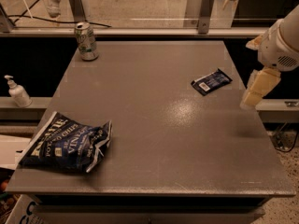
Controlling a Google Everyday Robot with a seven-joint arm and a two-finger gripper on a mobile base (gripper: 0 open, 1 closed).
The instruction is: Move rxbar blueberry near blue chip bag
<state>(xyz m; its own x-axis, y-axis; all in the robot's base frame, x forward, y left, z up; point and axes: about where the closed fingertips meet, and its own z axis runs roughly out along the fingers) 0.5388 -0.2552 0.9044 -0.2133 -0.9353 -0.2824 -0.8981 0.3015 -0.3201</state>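
Gripper [254, 94]: hovering beyond tabletop [154, 125] edge, holding nothing; fully open.
rxbar blueberry [211, 81]: lying just left of fingers, awaiting pickup.
blue chip bag [65, 143]: resting far left as destination.

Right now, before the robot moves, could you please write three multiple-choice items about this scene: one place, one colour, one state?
1. Where on the grey table lies the small flat navy bar wrapper? A front left corner; B far right part; C centre.
2. The large wrinkly chip bag is: A red; B green; C dark blue.
3. The robot's hand is: A beside the table's right edge, apart from the bar; B gripping the bar; C on the bag.
Key: 1 B, it lies near the right edge; 2 C, blue with white lettering; 3 A, bare table separates them.
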